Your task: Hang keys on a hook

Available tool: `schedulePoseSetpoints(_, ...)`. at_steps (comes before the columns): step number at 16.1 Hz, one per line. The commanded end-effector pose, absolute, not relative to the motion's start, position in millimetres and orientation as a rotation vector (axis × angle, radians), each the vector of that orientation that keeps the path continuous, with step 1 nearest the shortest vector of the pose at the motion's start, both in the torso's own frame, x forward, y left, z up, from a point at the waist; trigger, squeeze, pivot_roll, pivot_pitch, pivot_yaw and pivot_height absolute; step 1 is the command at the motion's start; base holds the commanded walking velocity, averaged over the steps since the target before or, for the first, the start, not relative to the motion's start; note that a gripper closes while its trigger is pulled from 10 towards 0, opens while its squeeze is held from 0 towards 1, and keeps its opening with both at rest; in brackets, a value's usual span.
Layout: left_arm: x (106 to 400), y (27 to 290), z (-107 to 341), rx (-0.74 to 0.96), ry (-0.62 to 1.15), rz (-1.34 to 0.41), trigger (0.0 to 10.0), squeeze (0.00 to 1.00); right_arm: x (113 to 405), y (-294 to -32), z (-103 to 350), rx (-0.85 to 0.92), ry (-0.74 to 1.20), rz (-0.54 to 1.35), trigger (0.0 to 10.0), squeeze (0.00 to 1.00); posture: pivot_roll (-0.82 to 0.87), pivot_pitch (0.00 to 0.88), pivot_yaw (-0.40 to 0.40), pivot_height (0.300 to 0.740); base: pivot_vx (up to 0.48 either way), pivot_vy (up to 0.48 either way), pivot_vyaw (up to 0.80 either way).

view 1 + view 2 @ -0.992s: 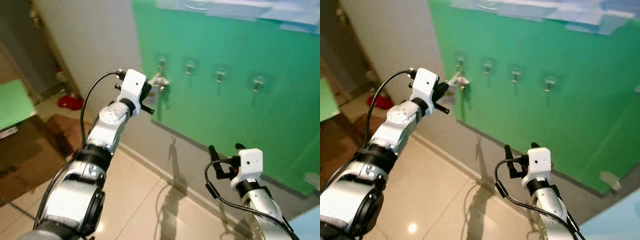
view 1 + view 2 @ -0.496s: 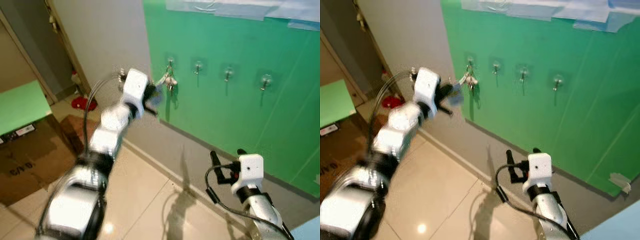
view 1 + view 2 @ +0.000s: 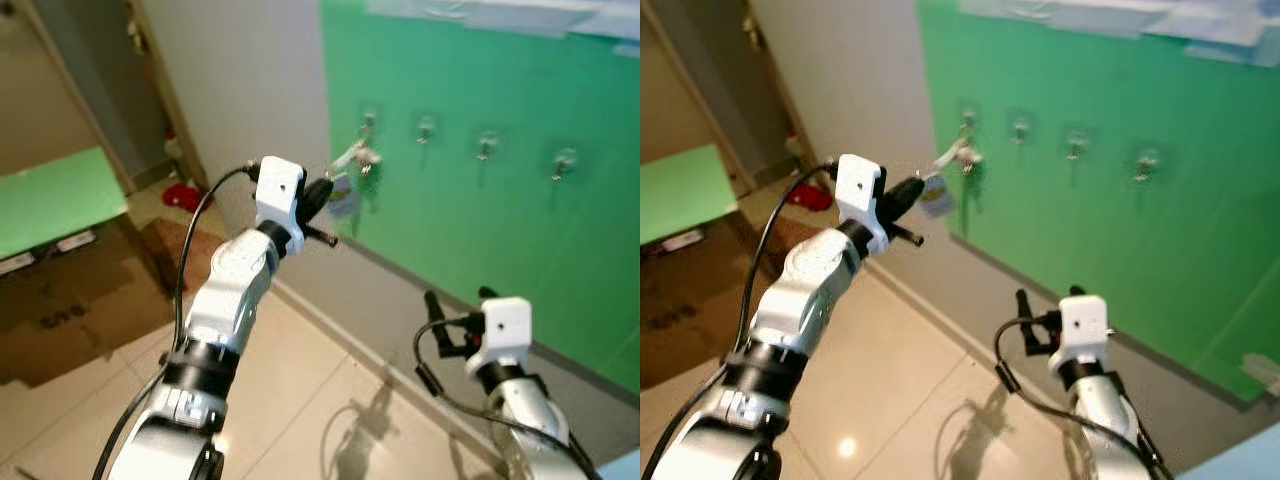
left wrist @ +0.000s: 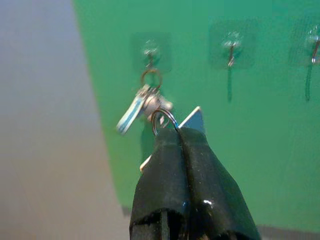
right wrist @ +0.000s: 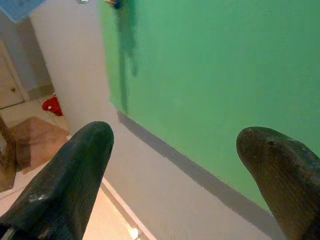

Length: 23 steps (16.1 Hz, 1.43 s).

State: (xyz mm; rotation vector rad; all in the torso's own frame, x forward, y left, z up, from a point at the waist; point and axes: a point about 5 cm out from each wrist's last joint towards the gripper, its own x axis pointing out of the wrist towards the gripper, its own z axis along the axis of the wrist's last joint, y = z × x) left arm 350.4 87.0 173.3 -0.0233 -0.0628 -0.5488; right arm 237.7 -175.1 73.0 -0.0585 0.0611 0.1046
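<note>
Nearest the camera, the right gripper sat low in front of the body, fingers spread wide with nothing between them — parked, by the look of it, so it stayed clear of the working arm. Its wrist view looked past both fingertips at the green wall panel and the grey strip along its base.

Further out, the left gripper was raised and stretched toward the wall, fingers pressed together on a small wire ring with a pale tag showing just behind the tips. That pinch looked deliberate: it held a ring and tag separate from the bunch on the wall, so that ring could be steered.

The keys hung just beyond the fingertips, strung from a larger ring right at the first hook of a row of hooks. From the wrist view that ring appeared to be looped on the hook already; I couldn't confirm it was fully seated. In the head view the bunch stood out at an angle rather than hanging straight — but it hung free of the grip.

Judgement: the held ring still to be hung. Next move would be to keep hold and carry the ring to a hook.
</note>
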Motion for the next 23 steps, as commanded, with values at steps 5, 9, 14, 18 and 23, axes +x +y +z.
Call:
schedulePoseSetpoints(5, 346, 86, 177, 0.054, -0.071, -0.579, 0.0, 0.00, 235, -168, 67, -0.050, 0.098, 0.119, 10.0, 0.00, -0.13, 0.000, 0.115, 0.740, 0.000, 0.346, -0.14)
schedulePoseSetpoints(9, 344, 86, 175, 0.059, -0.059, -0.578, 0.0, 0.00, 235, -168, 66, -0.052, 0.107, 0.121, 10.0, 0.00, -0.14, 0.000, 0.116, 0.740, 0.000, 0.000, -0.75)
schedulePoseSetpoints(14, 343, 88, 168, 0.084, -0.045, -0.567, 0.0, 0.00, 233, -169, 65, -0.050, 0.113, 0.116, 10.0, 0.00, -0.14, 0.000, 0.115, 0.740, 0.000, 0.000, -0.72)
schedulePoseSetpoints(18, 343, 97, 160, 0.044, -0.041, -0.511, 0.0, 0.00, 233, -171, 67, -0.046, 0.110, 0.104, 10.0, 0.00, -0.14, 0.000, 0.115, 0.740, 0.000, 0.000, -0.70)
schedulePoseSetpoints(23, 337, 95, 153, 0.037, -0.030, -0.511, 0.0, 0.00, 235, -171, 67, -0.042, 0.108, 0.104, 10.0, 0.00, -0.13, 0.000, 0.110, 0.740, 0.000, 0.000, -0.70)
